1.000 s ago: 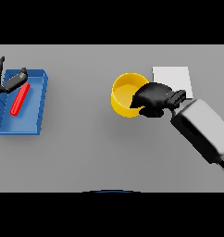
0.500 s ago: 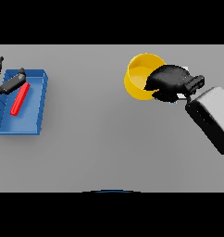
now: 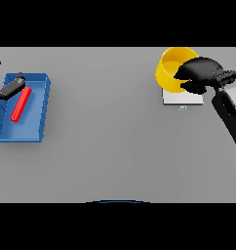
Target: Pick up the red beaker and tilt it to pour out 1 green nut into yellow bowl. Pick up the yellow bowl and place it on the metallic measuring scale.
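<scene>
1. The yellow bowl (image 3: 174, 68) is higher and farther back than half a second ago. It now sits at the far right of the grey table (image 3: 110, 146), tipped so its open mouth faces the viewer and a little to the right.
2. The right hand (image 3: 200, 74) has travelled with it, fingers curled over the bowl's right rim in a firm clasp. The white and grey forearm trails off to the right edge.
3. The metallic measuring scale (image 3: 182, 98) shows again as a pale, flat square slab just below the bowl. A second ago it lay clear beside the bowl, and half a second ago the bowl and hand covered it.
4. The bowl overlaps the scale's far edge in this view. Whether it touches the plate or hangs above it, I cannot tell.
5. Over on the far left, only the left hand has shifted, slightly to the left. The blue tray (image 3: 34, 134) is a shallow rectangular bin with low walls.
6. Inside the tray lies the red beaker (image 3: 21, 103), seen as a slim, smooth red bar set on a slant.
7. The left hand (image 3: 9, 89) shows at the left edge over the tray's far corner, dark fingers loosely spread and holding nothing, one fingertip close to the beaker's upper end.
8. The bowl reads as smooth, glossy and round, with a deep hollow. No green nut can be made out inside it.
</scene>
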Motion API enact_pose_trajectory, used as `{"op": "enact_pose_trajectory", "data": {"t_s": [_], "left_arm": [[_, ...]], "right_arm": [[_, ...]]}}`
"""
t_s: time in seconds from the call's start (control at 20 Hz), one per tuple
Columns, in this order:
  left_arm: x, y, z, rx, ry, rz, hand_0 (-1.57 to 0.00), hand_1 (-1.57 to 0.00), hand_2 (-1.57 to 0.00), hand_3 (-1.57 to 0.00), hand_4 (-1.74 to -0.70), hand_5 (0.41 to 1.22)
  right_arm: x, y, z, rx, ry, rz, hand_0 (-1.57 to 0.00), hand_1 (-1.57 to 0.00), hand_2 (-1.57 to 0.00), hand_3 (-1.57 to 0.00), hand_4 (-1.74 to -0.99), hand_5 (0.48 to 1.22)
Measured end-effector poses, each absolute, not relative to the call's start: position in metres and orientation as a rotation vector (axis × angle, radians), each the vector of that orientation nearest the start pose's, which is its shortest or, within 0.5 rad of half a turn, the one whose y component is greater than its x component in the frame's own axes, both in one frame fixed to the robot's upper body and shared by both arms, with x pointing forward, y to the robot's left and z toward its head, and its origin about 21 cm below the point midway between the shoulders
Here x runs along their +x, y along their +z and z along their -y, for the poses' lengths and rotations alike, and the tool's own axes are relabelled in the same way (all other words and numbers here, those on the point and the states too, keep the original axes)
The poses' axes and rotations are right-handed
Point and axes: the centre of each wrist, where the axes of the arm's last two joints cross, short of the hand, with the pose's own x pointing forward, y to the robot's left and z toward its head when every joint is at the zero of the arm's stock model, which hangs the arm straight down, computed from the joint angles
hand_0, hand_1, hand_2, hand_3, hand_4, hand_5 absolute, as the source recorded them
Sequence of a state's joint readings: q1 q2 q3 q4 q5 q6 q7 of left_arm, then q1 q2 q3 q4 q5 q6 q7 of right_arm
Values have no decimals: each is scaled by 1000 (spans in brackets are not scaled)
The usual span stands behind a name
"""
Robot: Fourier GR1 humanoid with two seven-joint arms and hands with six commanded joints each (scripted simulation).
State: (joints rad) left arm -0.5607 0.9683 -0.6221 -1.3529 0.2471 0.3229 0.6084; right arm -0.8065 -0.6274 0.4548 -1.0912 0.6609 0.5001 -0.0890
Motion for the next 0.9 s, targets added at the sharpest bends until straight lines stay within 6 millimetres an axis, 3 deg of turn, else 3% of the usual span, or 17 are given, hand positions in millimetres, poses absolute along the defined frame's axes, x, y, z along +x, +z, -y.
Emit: {"op": "enact_pose_trajectory", "data": {"t_s": [0.3, 0.7, 0.8, 0.9], "left_arm": [[333, 126, -318, 764, -513, 1049, 1, 1, 1, 1, -814, 757], [337, 134, -320, 770, -512, 1050, 1, 1, 1, 1, -805, 728], [336, 129, -315, 769, -521, 1051, 1, 1, 1, 1, -806, 734], [337, 129, -316, 768, -522, 1061, 1, 1, 1, 1, -811, 740]], "right_arm": [[419, 120, 273, -685, 1634, 1088, -1571, -1566, -1571, -1360, -1724, 1221], [429, 90, 278, -687, 1599, 1060, -1571, -1475, -1567, -1510, -1727, 1221], [431, 91, 275, -680, 1599, 1071, -1548, -1420, -1568, -1481, -1721, 1221], [433, 86, 275, -656, 1598, 1066, -1536, -1411, -1569, -1165, -1728, 1221]]}}
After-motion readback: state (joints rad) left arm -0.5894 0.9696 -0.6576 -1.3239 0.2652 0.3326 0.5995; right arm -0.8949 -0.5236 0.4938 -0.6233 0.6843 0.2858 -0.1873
